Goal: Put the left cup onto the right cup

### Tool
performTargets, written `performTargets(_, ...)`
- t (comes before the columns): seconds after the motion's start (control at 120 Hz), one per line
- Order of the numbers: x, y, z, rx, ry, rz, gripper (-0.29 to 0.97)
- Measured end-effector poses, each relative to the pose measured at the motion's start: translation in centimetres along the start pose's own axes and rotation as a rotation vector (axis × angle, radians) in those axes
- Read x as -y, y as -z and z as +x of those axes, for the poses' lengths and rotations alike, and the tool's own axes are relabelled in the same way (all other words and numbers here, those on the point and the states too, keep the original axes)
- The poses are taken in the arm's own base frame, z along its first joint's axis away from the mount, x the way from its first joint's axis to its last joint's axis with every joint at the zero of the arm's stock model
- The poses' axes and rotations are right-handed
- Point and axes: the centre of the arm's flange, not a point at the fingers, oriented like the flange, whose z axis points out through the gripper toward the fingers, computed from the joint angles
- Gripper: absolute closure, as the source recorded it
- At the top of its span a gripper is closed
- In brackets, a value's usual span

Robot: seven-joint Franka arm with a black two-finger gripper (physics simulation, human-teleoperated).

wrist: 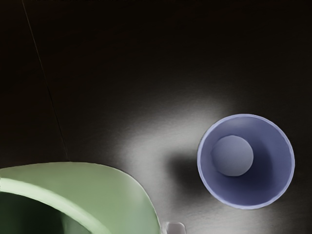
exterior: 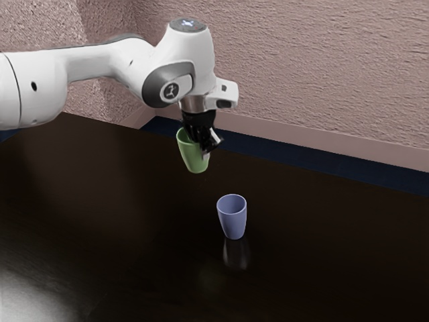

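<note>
1. Table (exterior: 100, 221): dark, glossy top. You will find it under everything else. It reflects the blue cup as a faint smear just in front of that cup. In the wrist view the same top (wrist: 146, 58) carries a pale patch of glare beside the blue cup.

2. Wall (exterior: 322, 60): rough, pinkish plaster behind the table, with a paler skirting (exterior: 315, 137) along its foot.

3. Arm (exterior: 100, 67): white, entering from the exterior view's left. Its hand points straight down over the table.

4. Green cup (exterior: 191, 155): the task's left cup. You have it lifted well clear of the table, mouth up and slightly tilted, hanging from the claw. It sits higher than the blue cup and toward the exterior view's left of it, not above it. In the wrist view its rim and wall (wrist: 83, 190) loom large just under the hand.

5. Blue cup (exterior: 232, 216): the task's right cup. It stands upright on the table, mouth open upward and apart from the green cup. In the wrist view you look down into it (wrist: 246, 161) and see its round floor.

6. Gripper (exterior: 204, 144): black, two fingers. They are drawn close together and pinch the green cup's rim on the side toward the exterior view's right.
</note>
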Motion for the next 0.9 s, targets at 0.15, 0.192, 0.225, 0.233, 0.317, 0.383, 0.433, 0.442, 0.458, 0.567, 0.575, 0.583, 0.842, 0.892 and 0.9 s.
performTargets(0.15, -1.9, 0.1, 0.1, 0.001, 0.020, -0.009, 0.78)
performTargets(0.192, -2.2, 0.1, 0.2, 0.002, 0.028, -0.010, 0.78)
performTargets(0.225, -2.5, 0.1, 0.2, 0.002, 0.033, -0.009, 0.78)
performTargets(0.233, -2.6, 0.1, 0.2, 0.002, 0.033, -0.009, 0.78)
performTargets(0.317, -3.6, 0.2, 0.2, -0.001, 0.037, 0.000, 0.78)
performTargets(0.383, -4.1, 0.3, 0.2, -0.001, 0.045, 0.003, 0.78)
performTargets(0.433, -4.5, 0.2, 0.3, 0.000, 0.052, 0.004, 0.78)
performTargets(0.442, -4.5, 0.2, 0.3, 0.001, 0.053, 0.004, 0.78)
performTargets(0.458, -4.6, 0.1, 0.3, 0.002, 0.056, 0.004, 0.78)
performTargets(0.567, -5.3, -0.4, 0.4, 0.009, 0.071, -0.002, 0.78)
performTargets(0.575, -5.4, -0.4, 0.4, 0.010, 0.072, -0.003, 0.78)
performTargets(0.583, -5.4, -0.5, 0.5, 0.010, 0.074, -0.004, 0.78)
performTargets(0.842, -5.8, -1.8, 1.6, 0.017, 0.110, -0.014, 0.78)
performTargets(0.892, -5.9, -2.0, 1.8, 0.016, 0.114, -0.014, 0.78)
performTargets(0.9, -5.9, -2.0, 1.8, 0.016, 0.115, -0.013, 0.78)
